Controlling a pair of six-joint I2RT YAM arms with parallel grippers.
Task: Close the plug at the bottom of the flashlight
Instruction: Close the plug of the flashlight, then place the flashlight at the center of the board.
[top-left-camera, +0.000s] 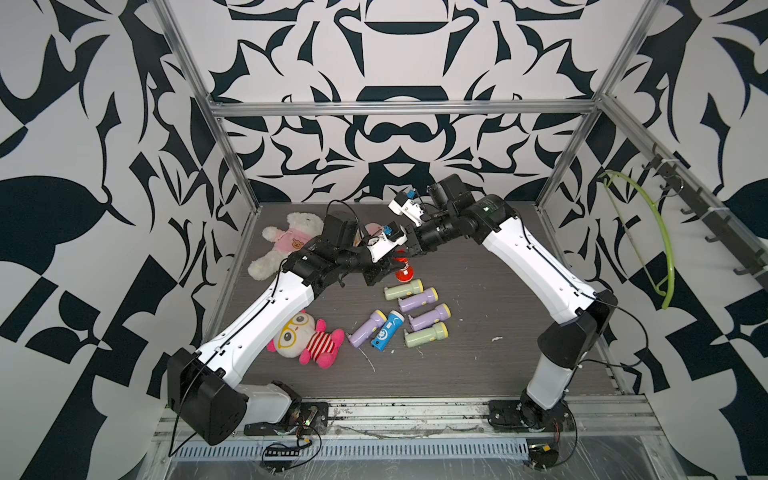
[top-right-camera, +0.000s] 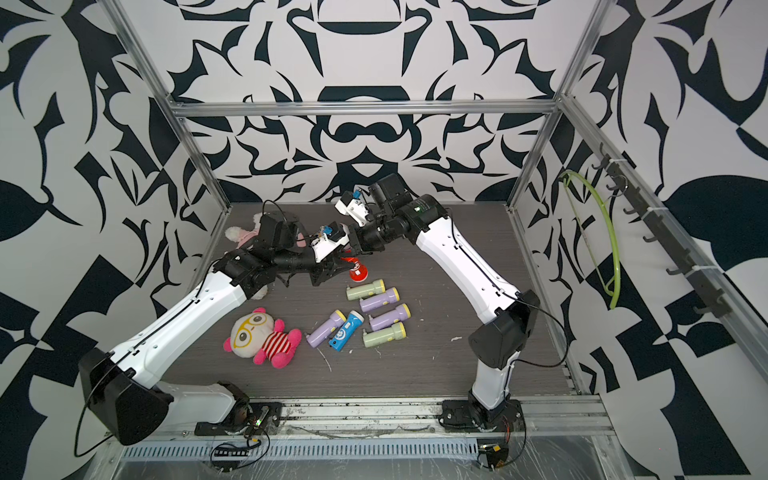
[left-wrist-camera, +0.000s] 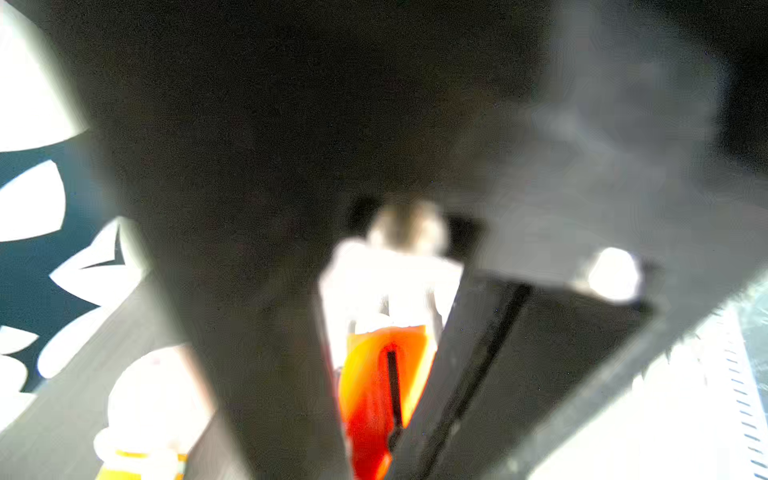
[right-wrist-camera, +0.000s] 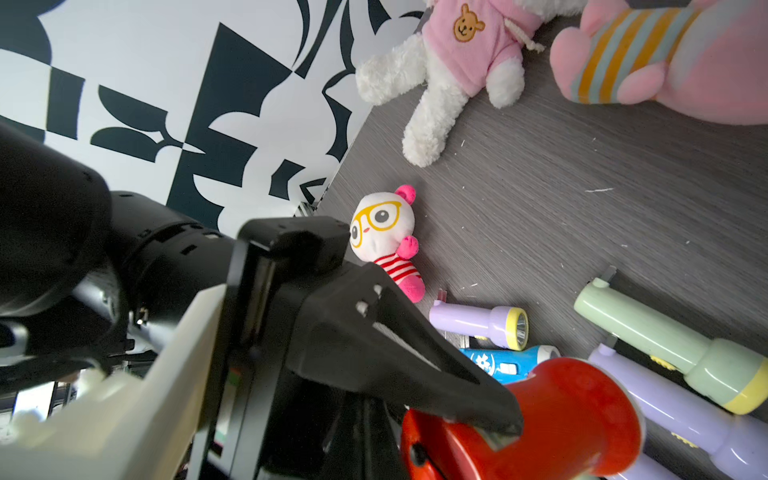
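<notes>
room: bare counter (top-left-camera: 498, 299) right of the flashlight pile (top-left-camera: 415, 309); plush doll (top-left-camera: 307, 336) left of it | red flashlight (top-left-camera: 404, 272): held off the counter just behind the pile, wide head nearest it, long axis tilted | left hand (top-left-camera: 388, 267): clamped on its body | right hand (top-left-camera: 409, 252): fingers together, close behind it

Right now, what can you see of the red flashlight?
The red flashlight looks like glossy plastic: a narrow waist flaring to a wide round head. The left pincer clamps its waist, one black finger across it, just beyond the pale green flashlight. A dark slot runs along its body. Its plug end is blurred; state unclear.
</notes>
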